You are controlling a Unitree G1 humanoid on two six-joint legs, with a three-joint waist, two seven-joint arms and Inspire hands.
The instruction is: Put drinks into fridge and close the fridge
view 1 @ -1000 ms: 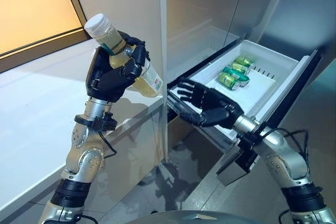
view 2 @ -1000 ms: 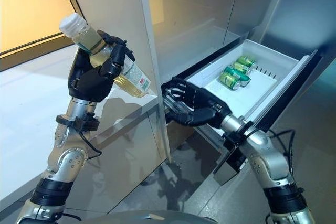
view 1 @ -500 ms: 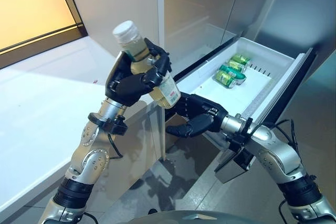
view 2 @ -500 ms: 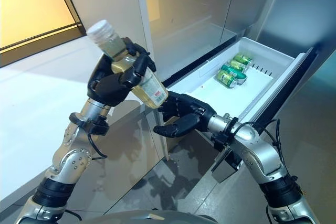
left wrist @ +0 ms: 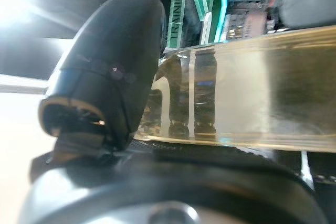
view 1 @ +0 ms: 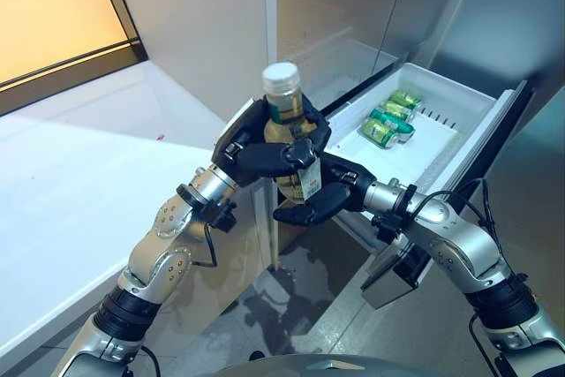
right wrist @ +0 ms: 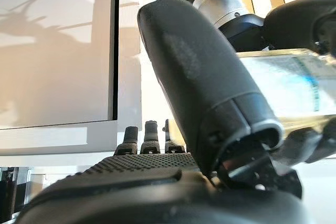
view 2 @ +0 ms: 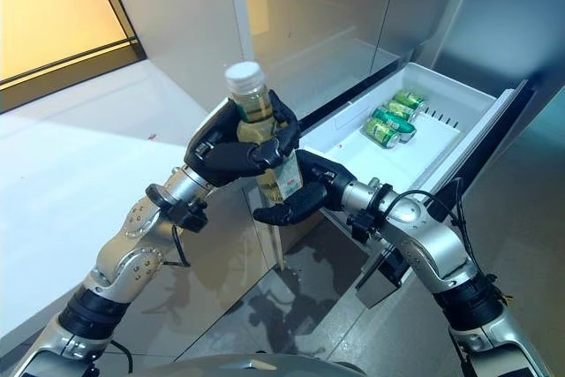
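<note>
A clear bottle (view 1: 284,110) of pale yellow drink with a white cap stands upright in my left hand (view 1: 256,152), whose fingers are curled round its middle. It shows in the left wrist view (left wrist: 252,93) past the thumb. My right hand (view 1: 331,196) is open just below and behind the bottle's labelled lower end, with its fingers spread and touching or nearly touching it. In the right wrist view the bottle (right wrist: 283,85) lies beyond the thumb. Both hands are in front of the open white fridge drawer (view 1: 441,143), which holds green cans (view 1: 388,121).
A white counter (view 1: 88,174) stretches along the left. A grey upright panel edge (view 1: 271,41) stands behind the hands. The drawer's dark front (view 1: 494,143) juts out at the right. Grey floor (view 1: 291,297) lies below.
My left hand has swung the bottle right and down and turned it upright. It now meets my right hand, which has moved slightly left under the bottle's base.
</note>
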